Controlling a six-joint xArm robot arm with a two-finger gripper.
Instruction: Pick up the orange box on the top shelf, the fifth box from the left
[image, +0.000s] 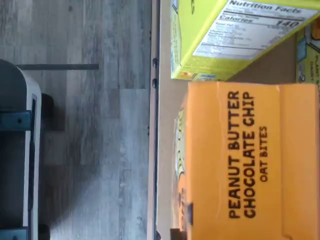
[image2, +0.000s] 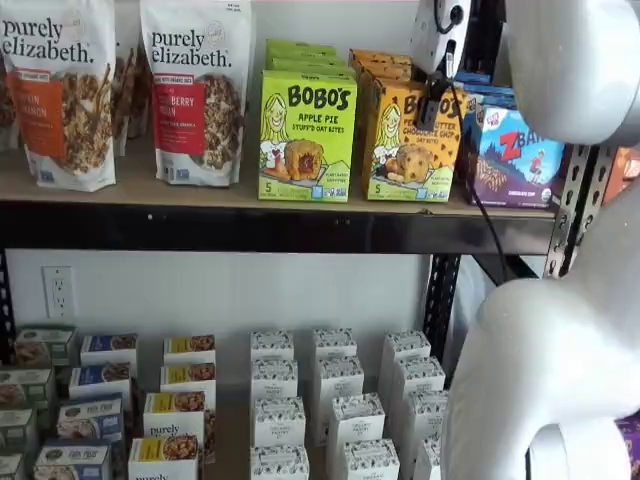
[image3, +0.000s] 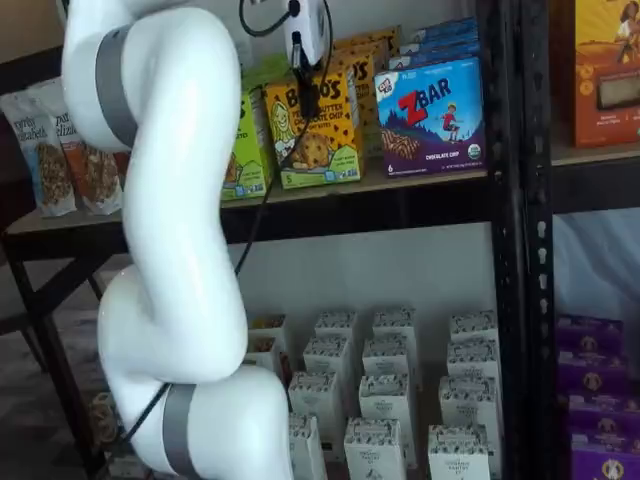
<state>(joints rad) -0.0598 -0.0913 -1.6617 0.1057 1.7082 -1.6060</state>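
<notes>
Two Purely Elizabeth bags (image2: 195, 90) stand upright side by side, with a green Apple Pie carton (image2: 306, 135) just beside them. A blue-purple ZBar box (image3: 432, 117) stands upright near a black upright (image3: 505, 200). Below, rows of small white boxes (image2: 335, 415) stand close together. The wrist view shows grey plank flooring (image: 95, 150).

One orange box (image2: 410, 140) fronts its row. Left of the orange box stands one green carton (image2: 305, 135), and further left two granola bags (image2: 195, 90). Right of the orange box stands one blue snack-bar box (image2: 520, 155). More cartons line up behind the orange box and its neighbours; their number cannot be told. Below the orange box stand well over a dozen small white boxes (image2: 335, 375), the exact count unclear. One white robot arm (image3: 170, 230) crosses in front.
</notes>
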